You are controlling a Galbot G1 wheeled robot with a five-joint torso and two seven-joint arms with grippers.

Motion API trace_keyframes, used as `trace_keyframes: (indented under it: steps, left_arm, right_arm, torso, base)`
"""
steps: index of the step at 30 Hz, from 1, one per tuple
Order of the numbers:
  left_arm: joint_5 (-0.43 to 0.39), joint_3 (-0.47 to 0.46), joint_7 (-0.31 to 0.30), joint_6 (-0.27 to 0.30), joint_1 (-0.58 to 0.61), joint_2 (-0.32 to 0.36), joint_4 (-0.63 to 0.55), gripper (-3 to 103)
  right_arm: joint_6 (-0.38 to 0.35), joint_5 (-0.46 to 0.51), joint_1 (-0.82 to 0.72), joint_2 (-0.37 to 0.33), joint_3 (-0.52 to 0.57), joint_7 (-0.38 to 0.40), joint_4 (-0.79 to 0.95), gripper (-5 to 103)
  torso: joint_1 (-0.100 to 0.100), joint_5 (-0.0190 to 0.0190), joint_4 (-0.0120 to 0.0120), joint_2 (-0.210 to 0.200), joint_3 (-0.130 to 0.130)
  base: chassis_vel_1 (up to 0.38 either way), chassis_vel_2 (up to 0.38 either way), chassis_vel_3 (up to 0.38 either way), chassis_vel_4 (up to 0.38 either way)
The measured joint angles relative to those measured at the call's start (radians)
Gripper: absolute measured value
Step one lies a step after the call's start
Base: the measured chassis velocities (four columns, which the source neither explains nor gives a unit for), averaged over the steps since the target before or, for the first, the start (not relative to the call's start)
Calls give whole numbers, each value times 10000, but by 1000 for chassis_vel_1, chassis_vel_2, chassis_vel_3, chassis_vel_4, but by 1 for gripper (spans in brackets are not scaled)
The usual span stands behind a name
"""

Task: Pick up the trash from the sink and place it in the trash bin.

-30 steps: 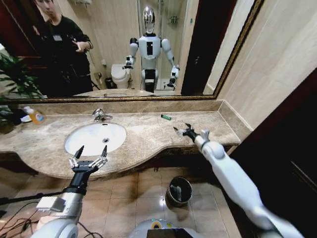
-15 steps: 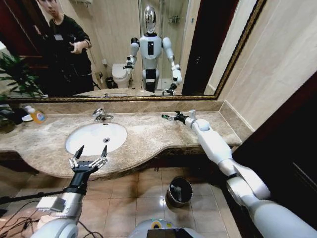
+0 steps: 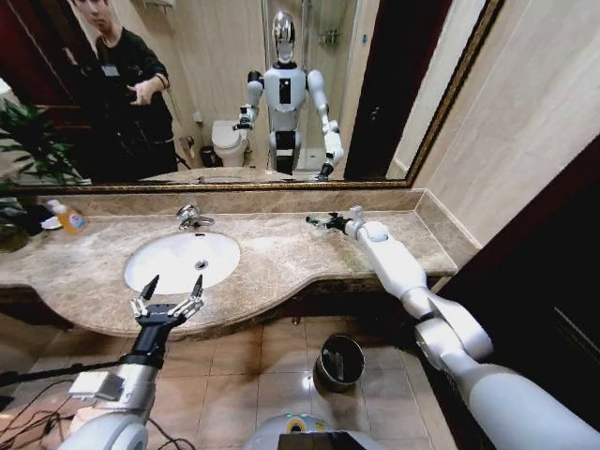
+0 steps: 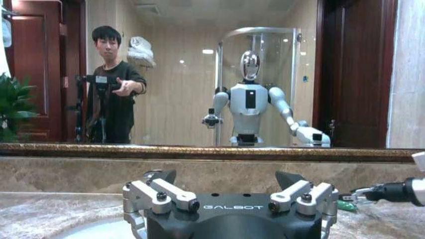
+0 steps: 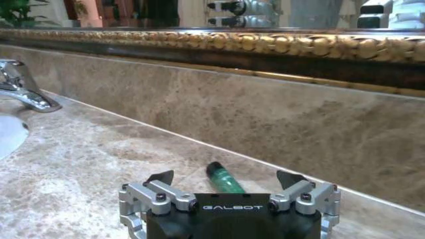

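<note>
We reach our right gripper (image 3: 322, 222) across the marble counter (image 3: 272, 253) toward the back wall, right of the sink (image 3: 181, 261). Its jaws stand apart, and a small green piece (image 5: 224, 179) of trash lies on the counter between the two fingertips, close to the backsplash (image 5: 265, 124) under the gilt mirror frame (image 5: 279, 45). The fingers are not touching it that we can see. In the head view the green piece (image 3: 313, 221) sits just at the gripper's tip.

Our left gripper (image 3: 169, 298) hovers at the front rim of the sink, jaws spread wide, holding nothing. The faucet (image 3: 190, 217) stands behind the basin. The bin (image 3: 339, 361) sits on the tiled floor below the counter edge, between our arms. An orange bottle (image 3: 67, 219) stands at the counter's far left.
</note>
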Motion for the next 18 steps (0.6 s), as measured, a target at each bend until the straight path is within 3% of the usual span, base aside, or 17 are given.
trace_keyframes:
  steps: [8,18]
  left_arm:
    - [0,0,0,0,0,0,0,100]
    - [0,0,0,0,0,0,0,100]
  right_arm:
    - [95,-264,222,616,104,110,-720,100]
    - [-108,-318,441,737,110,312,-1315,100]
  torso:
    - [0,0,2,0,0]
    - [0,0,0,1,0]
  base:
    - [0,0,0,0]
    - [0,0,0,0]
